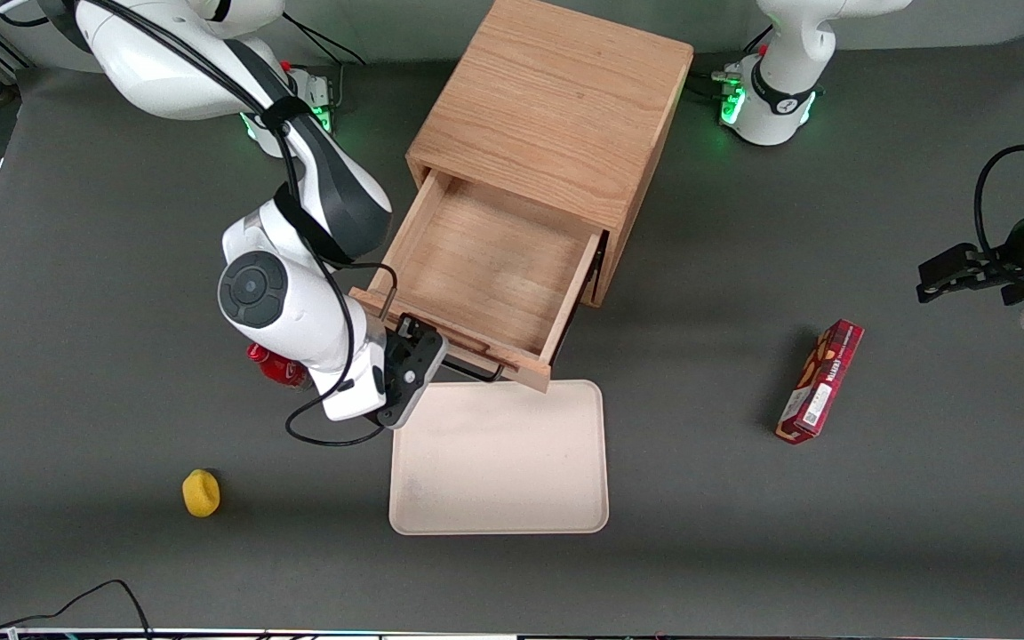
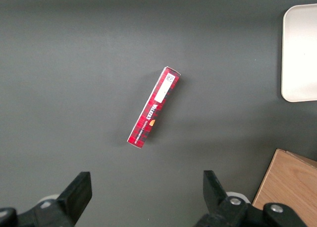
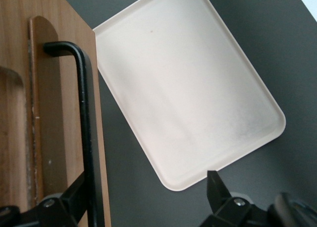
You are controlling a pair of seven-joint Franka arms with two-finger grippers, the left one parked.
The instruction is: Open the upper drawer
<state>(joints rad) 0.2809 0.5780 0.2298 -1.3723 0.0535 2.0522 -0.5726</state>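
Observation:
The upper drawer (image 1: 476,348) of the oak cabinet (image 1: 556,107) stands pulled far out, its bare wooden inside showing. Its thin black bar handle (image 3: 85,118) runs along the drawer front (image 3: 49,88). My right gripper (image 1: 419,357) is at the drawer front, at the end of the handle toward the working arm's side. In the right wrist view the gripper (image 3: 146,199) is open, and the bar runs close against one finger (image 3: 74,199). The other finger (image 3: 216,187) hangs over the table and tray edge. The bottom drawer is hidden under the upper one.
A cream tray (image 1: 499,458) lies just in front of the drawer, nearer the camera. A red box (image 1: 820,382) lies toward the parked arm's end. A yellow object (image 1: 201,492) and a red item (image 1: 276,366) lie beside my arm.

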